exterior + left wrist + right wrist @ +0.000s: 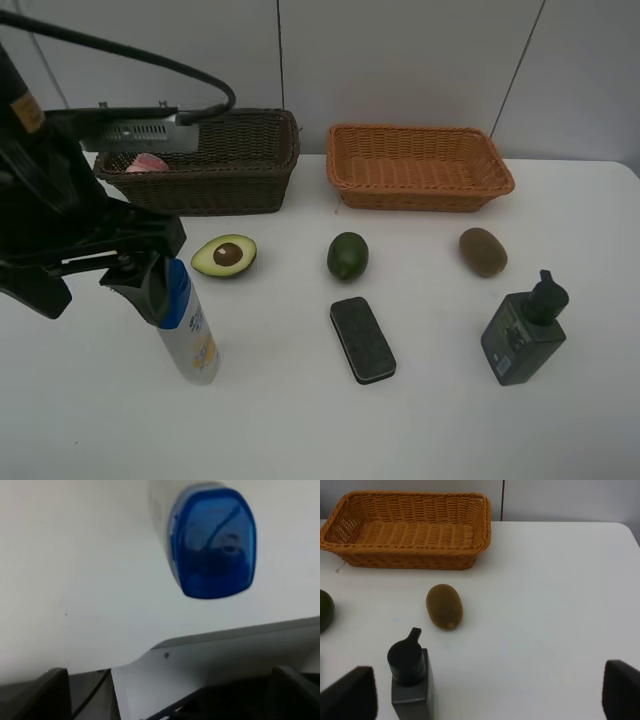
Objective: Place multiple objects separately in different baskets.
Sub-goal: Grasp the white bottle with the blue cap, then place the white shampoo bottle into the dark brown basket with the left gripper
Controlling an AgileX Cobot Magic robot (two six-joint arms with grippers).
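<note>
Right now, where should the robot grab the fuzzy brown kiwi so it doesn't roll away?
Around its fat middle, coming straight down from above. The kiwi lies on its side on the table and is egg-shaped. So the right claw, which is open, should probably close across the short width, not end to end, where the rounded tips would likely slip out.

Nothing readable from where I'm standing. The white blue-capped bottle [195,345] carries blue and orange print down its side (too small and blurred to make out), and the dark-green pump bottle [520,340] shows a pale label, equally illegible.
</note>
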